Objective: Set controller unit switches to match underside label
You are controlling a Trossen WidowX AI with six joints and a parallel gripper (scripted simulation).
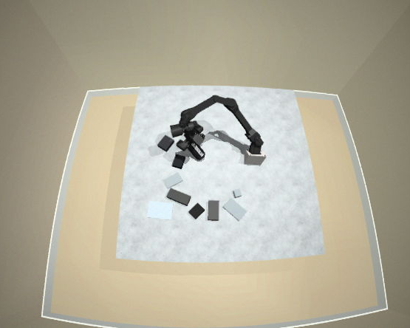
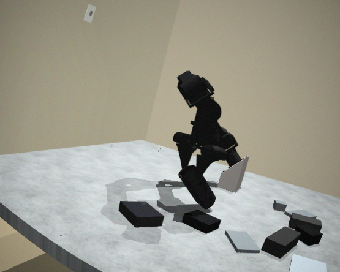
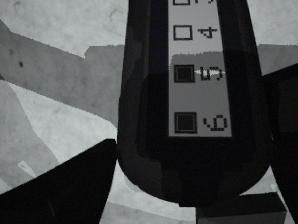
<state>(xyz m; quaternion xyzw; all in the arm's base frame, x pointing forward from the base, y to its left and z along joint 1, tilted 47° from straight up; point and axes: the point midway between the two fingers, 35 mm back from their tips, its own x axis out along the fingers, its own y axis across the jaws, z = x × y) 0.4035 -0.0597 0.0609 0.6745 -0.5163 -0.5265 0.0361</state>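
The controller unit (image 1: 196, 151) (image 2: 198, 188) (image 3: 200, 167) is a long dark body with rounded ends. It is off its base, steeply tilted in the exterior view, with its label side toward the wrist camera. On the white label (image 3: 201, 102), squares 5 and 6 are filled and square 4 is empty. The square above is cut off; its visible part looks empty. Squares 1 and 2 are out of the wrist view, and the switches are hidden. My gripper (image 1: 191, 142) (image 2: 193, 169) (image 3: 193, 148) is shut on the unit, one finger on each long side. Whether its low end touches the bench is unclear.
A black block (image 1: 179, 161) (image 2: 201, 220) lies close to the unit's low end. A dark block (image 1: 165, 142) (image 2: 141, 212) lies beyond it. A pale plate (image 1: 173, 180) (image 2: 242, 242), a grey block (image 1: 178, 196) (image 2: 280, 242) and a white panel (image 1: 159, 210) lie farther off, with several other parts.
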